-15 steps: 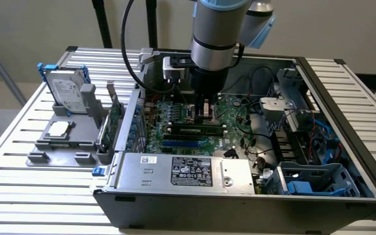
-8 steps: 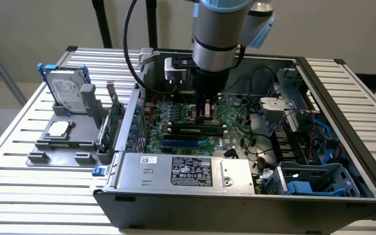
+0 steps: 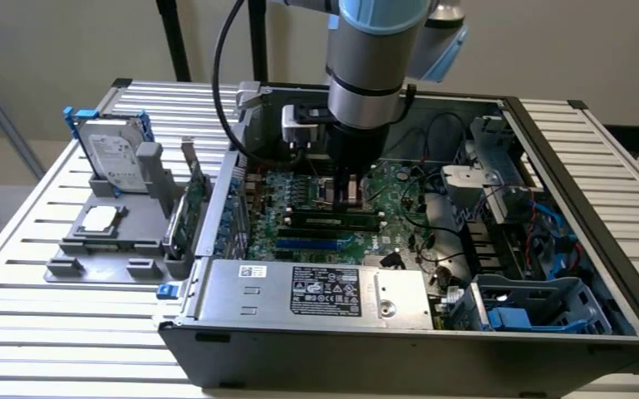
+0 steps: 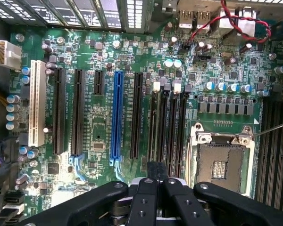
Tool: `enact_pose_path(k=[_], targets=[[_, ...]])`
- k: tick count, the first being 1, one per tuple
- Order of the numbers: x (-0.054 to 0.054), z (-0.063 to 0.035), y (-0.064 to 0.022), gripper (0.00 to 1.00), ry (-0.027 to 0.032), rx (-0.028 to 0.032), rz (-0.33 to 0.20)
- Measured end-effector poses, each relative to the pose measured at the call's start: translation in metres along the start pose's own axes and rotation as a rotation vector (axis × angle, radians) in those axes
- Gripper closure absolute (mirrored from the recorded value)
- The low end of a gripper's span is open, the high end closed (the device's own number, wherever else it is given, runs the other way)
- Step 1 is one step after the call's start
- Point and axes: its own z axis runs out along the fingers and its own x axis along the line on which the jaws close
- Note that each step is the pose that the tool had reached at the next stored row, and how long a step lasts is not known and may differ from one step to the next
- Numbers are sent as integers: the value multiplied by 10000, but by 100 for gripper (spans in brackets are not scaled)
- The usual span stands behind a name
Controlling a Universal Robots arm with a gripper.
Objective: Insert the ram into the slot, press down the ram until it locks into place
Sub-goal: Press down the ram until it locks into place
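Above the motherboard (image 4: pixel 132 56) we see our tool (image 4: pixel 156 170) clenched, empty, over the black slot (image 4: pixel 162 127), the ram (image 3: pixel 328 222) seated.

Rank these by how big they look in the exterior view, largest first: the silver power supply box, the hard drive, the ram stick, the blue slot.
1. Power supply box.
2. Hard drive.
3. Ram, a long thin strip beneath the gripper.
4. Blue slot, slightly shorter than the ram; the two look close, so that order is unsure.
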Motion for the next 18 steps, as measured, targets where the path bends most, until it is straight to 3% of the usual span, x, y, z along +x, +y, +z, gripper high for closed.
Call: enact_pose_path(k=[8, 10, 12, 18], targets=[[-4, 123, -3, 89, 15, -7, 145], [-7, 114, -4, 89, 14, -18, 164], [-14, 53, -8, 89, -28, -34, 174], [-14, -212, -35, 89, -2, -156, 192]])
